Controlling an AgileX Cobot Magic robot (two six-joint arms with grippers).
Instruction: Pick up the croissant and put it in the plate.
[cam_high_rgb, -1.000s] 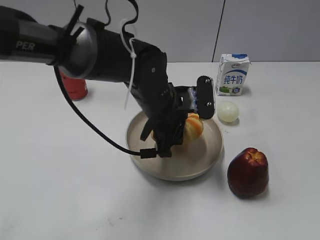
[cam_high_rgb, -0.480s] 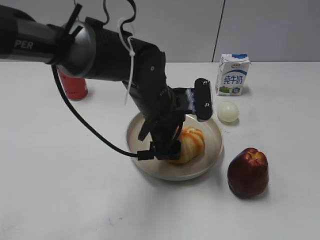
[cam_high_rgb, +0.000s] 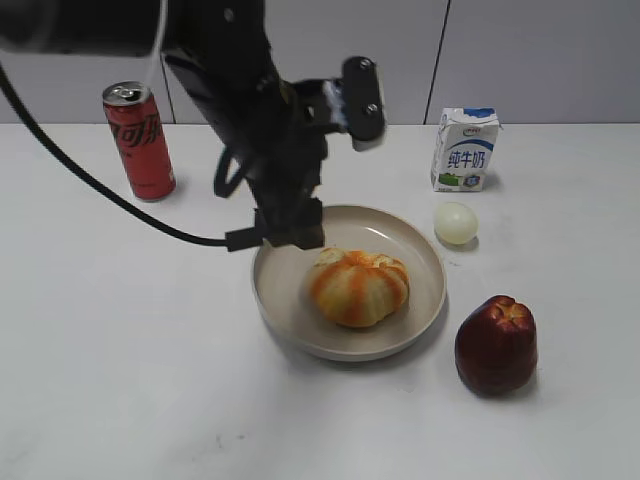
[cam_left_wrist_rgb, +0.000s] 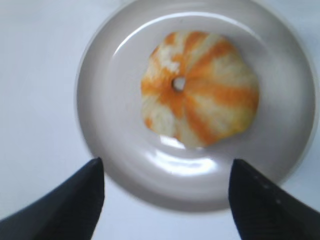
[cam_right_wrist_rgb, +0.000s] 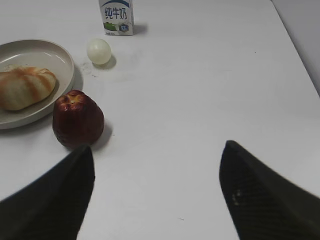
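The croissant (cam_high_rgb: 360, 288), plump with orange-brown and cream stripes, lies in the middle of the beige plate (cam_high_rgb: 275, 300). My left gripper (cam_high_rgb: 325, 165) is open and empty, raised above the plate's back left. In the left wrist view it (cam_left_wrist_rgb: 165, 200) looks straight down on the croissant (cam_left_wrist_rgb: 200, 95) and the plate (cam_left_wrist_rgb: 95, 115). My right gripper (cam_right_wrist_rgb: 155, 195) is open and empty over bare table, to the right of the plate (cam_right_wrist_rgb: 70, 75) and the croissant (cam_right_wrist_rgb: 22, 87). It is out of the exterior view.
A dark red apple-like fruit (cam_high_rgb: 496, 345) stands right of the plate, and it also shows in the right wrist view (cam_right_wrist_rgb: 77, 119). A pale egg-like ball (cam_high_rgb: 455, 223) and a milk carton (cam_high_rgb: 465, 150) sit behind it. A red cola can (cam_high_rgb: 140, 140) stands at the back left.
My left gripper let go of the croissant in the plate, then rose up and back, open. The croissant now lies uncovered in the plate.
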